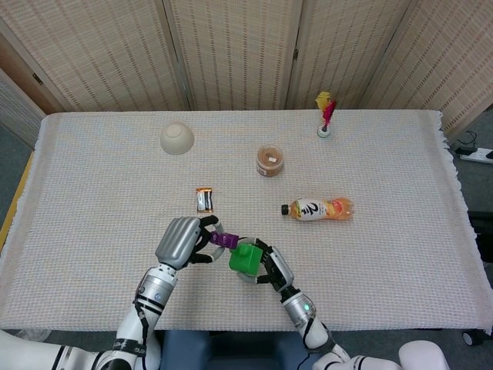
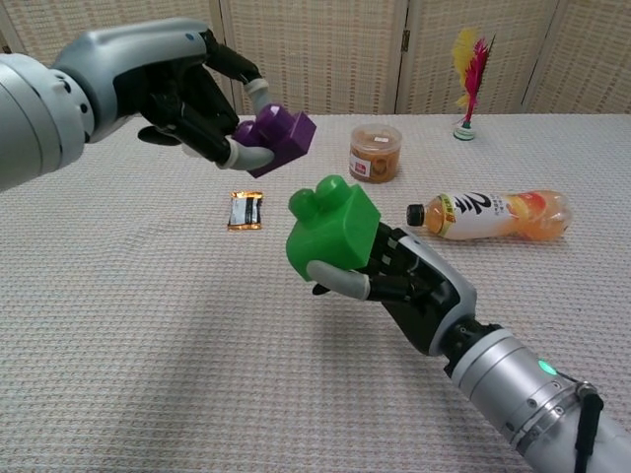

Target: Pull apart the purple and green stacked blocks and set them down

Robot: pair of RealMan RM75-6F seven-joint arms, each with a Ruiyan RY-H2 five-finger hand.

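The two blocks are apart, both held above the table. My left hand (image 2: 187, 94) grips the small purple block (image 2: 277, 139) at the upper left of the chest view; in the head view the purple block (image 1: 224, 240) sits just right of that left hand (image 1: 179, 241). My right hand (image 2: 399, 281) holds the larger green block (image 2: 333, 236) from below and behind, studs facing up. In the head view the green block (image 1: 246, 259) lies against the right hand (image 1: 273, 266), a small gap from the purple one.
A dark snack packet (image 1: 204, 200) lies just beyond the hands. An orange drink bottle (image 1: 319, 209) lies on its side to the right. Farther back are a brown lidded jar (image 1: 269, 160), an upturned white bowl (image 1: 177, 138) and a feathered shuttlecock (image 1: 325, 115).
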